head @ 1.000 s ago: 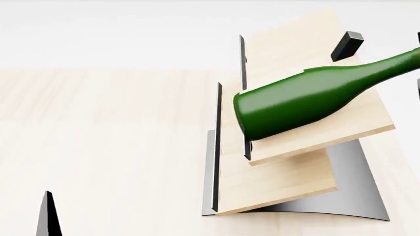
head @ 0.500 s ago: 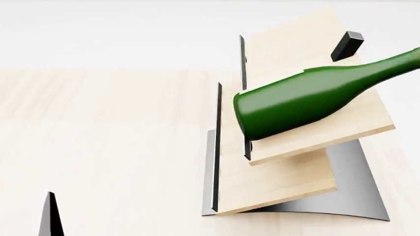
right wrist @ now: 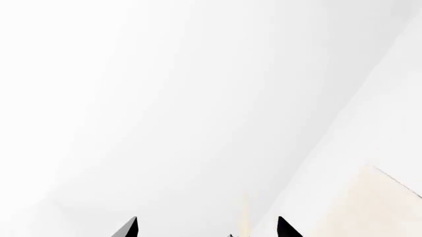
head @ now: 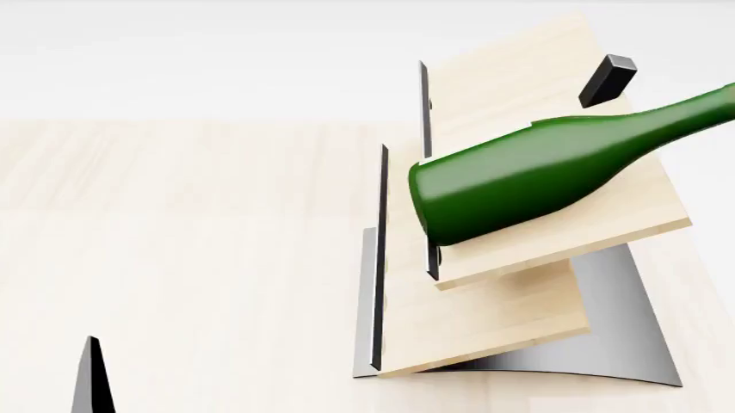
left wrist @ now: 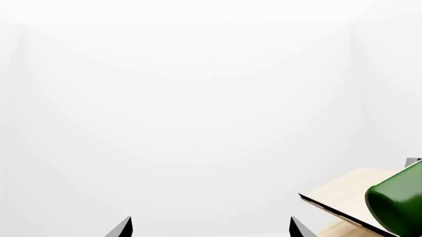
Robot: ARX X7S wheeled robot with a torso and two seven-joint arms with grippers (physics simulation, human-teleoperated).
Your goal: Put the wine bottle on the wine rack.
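The dark green wine bottle point(head: 540, 176) lies on its side across the top board of the wine rack point(head: 505, 318). Its base is by the dark metal edge and its neck runs out of the head view at the right. No finger touches it there. Its base point(left wrist: 398, 203) also shows in the left wrist view beside a rack board point(left wrist: 346, 195). My left gripper point(left wrist: 211, 228) is open and holds nothing; one of its fingertips point(head: 89, 383) pokes into the head view well to the left of the rack. My right gripper point(right wrist: 207, 228) is open, facing white wall.
The rack stands on a pale wooden tabletop point(head: 184, 241) with a white wall behind. One dark block is fixed to the rack's far board, just above the bottle's shoulder. A pale wood surface point(right wrist: 382, 207) shows in the right wrist view.
Dark gripper parts at the right edge of the head view have gone out of sight. The left fingertip has sunk slightly lower. The bottle has stayed on the rack.
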